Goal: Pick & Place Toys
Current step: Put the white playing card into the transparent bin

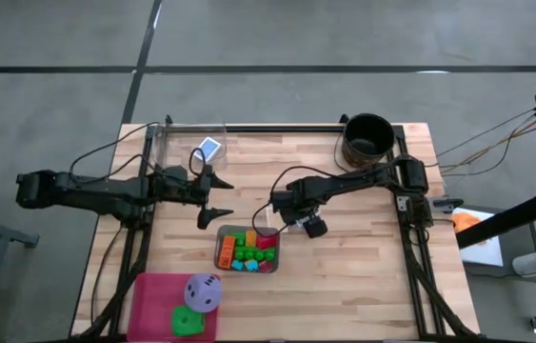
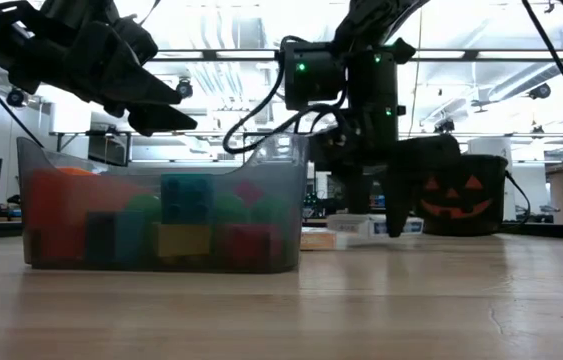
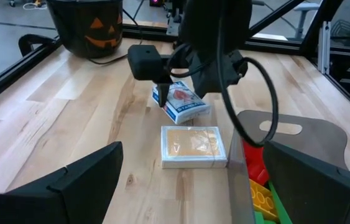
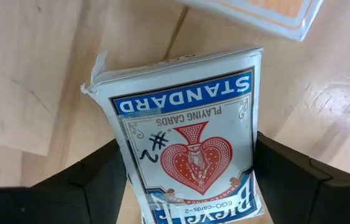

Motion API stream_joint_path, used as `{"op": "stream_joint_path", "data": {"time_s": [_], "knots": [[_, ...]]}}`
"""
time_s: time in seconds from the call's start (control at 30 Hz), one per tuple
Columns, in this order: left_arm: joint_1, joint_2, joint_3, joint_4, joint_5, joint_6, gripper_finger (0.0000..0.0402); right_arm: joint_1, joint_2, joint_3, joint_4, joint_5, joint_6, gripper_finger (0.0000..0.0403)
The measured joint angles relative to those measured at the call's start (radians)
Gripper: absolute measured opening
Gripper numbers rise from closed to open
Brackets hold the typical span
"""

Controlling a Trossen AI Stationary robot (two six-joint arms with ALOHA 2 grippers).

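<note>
right gripper [image 1: 298, 222]: sits mid-frame in the high view, just right of the tray's top edge. Its fingers [image 4: 97, 180] are spread on either side of the card box; can't tell if they're actually touching it, so no pinch as far as I can see.
card box [image 4: 187, 137]: blue and white "standard playing cards" pack with a spade on it, lying tilted on the wood. In the left wrist view [image 3: 181, 102] it's right under the right gripper.
second deck [image 3: 193, 147]: orange-backed pack in a clear wrap, flat on the table just beside the card box, next to the tray wall.
left gripper [image 1: 218, 198]: left of centre in the high view, jaws wide apart, holding nothing, above the table just up-left of the tray.
tray [image 1: 220, 250]: grey, lower centre, full of small blocks [image 1: 248, 250] in green, orange, red, yellow, blue.
dice: purple die [image 1: 203, 292] and green die [image 1: 188, 321] on the pink bin [image 1: 148, 300], bottom left.
blue card [image 1: 209, 148]: upper left in a clear plastic bin.
bucket [image 1: 367, 139]: black, upper right.
</note>
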Motion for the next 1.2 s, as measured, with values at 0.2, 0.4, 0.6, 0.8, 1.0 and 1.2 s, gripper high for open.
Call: {"op": "stream_joint_path", "data": {"time_s": [0.2, 0.4, 0.6, 0.8, 1.0, 1.2], "knots": [[0.000, 0.000, 0.000, 0.001, -0.005, 0.008, 0.0386, 0.001, -0.028, -0.023, 0.070, -0.050, 0.018, 0.0290], [0.000, 0.000, 0.000, 0.003, -0.014, 0.011, 0.0386, 0.001, -0.041, -0.057, 0.126, -0.079, 0.025, 0.0290], [0.000, 0.000, 0.000, 0.005, -0.014, 0.025, 0.0386, -0.006, -0.103, -0.100, 0.170, -0.081, 0.025, 0.0290], [0.000, 0.000, 0.000, 0.004, -0.008, 0.055, 0.0386, -0.016, -0.217, -0.101, 0.242, -0.084, 0.028, 0.0290], [0.000, 0.000, 0.000, 0.004, -0.007, 0.056, 0.0386, -0.028, -0.345, -0.171, 0.498, -0.172, 0.031, 0.0290], [0.000, 0.002, 0.000, 0.026, 0.012, 0.043, 0.0386, -0.054, -0.398, -0.306, 0.876, -0.293, 0.034, 0.0290]]}}
